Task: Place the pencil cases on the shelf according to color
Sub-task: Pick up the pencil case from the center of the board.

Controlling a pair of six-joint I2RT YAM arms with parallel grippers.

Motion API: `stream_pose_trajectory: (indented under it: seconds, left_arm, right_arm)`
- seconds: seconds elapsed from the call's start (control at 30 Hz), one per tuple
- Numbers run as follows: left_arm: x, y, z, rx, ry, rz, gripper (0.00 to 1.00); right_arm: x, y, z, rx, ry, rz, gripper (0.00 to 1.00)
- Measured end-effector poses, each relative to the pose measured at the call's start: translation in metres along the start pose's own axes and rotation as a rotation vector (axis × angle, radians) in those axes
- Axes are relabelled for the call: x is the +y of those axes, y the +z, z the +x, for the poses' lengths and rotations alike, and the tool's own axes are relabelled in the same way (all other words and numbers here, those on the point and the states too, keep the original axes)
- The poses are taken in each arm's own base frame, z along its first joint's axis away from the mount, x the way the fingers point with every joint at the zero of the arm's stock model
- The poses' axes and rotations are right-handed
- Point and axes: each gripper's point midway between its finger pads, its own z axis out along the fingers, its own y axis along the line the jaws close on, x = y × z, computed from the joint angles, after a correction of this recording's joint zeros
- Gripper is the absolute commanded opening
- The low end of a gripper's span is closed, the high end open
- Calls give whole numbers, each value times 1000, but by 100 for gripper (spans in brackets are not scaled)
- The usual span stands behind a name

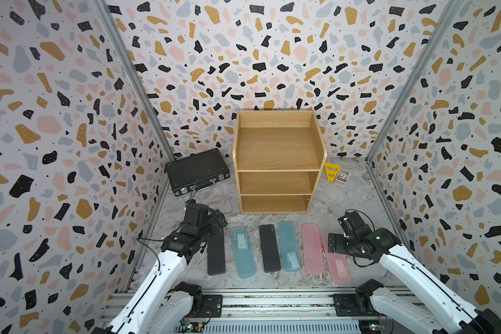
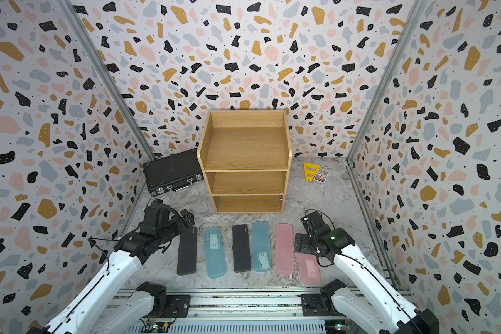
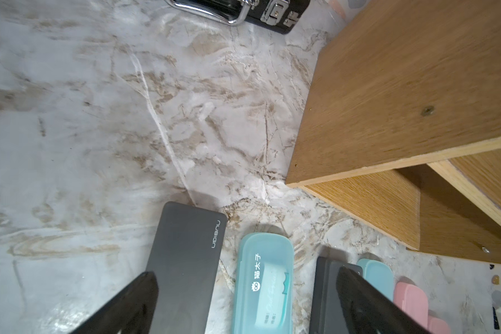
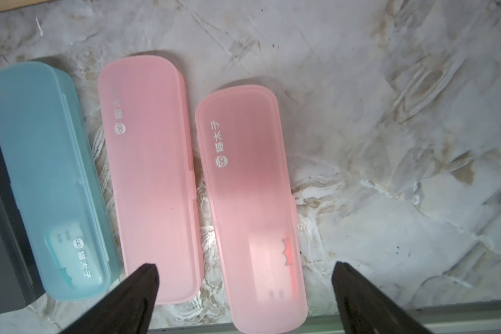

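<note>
All six pencil cases were found lying flat in a row on the counter (image 1: 347,199), in front of the shelf (image 1: 276,149), whose three tiers were seen to be empty. The row ran: first black case (image 1: 216,254), first teal case (image 1: 242,251), second black case (image 1: 269,248), second teal case (image 1: 289,245), inner pink case (image 1: 312,248) and outer pink case (image 1: 337,269). The left jaws were held wide open near the far end of the first black case. The right jaws were spread open above the outer pink case, and nothing was gripped by either. The cases were judged light, stiff and smooth enough to slip. A hold across the narrow width near mid-length was thought best, with pressure kept modest lest a lid be sprung.
</note>
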Motion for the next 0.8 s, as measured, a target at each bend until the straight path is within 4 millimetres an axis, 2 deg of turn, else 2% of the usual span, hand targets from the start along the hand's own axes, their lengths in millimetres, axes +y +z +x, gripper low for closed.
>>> stream_pose_trajectory:
  seconds: [0.2, 0.37, 0.5, 0.63, 0.8]
  left_arm:
    - [-16, -1, 15, 42, 48, 44, 100]
    - [-18, -3, 18, 45, 56, 56, 100]
    - [-19, -7, 18, 36, 59, 71, 100]
    - [-17, -9, 22, 32, 57, 78, 100]
    - [-14, -9, 27, 38, 60, 82, 100]
  right_arm:
    - [-2, 18, 24, 76, -2, 84, 100]
    - [-13, 31, 39, 96, 16, 148, 100]
    - [-16, 48, 49, 137, 21, 179, 100]
    - [-13, 59, 49, 159, 15, 198, 100]
    - [-8, 64, 42, 154, -4, 202, 99]
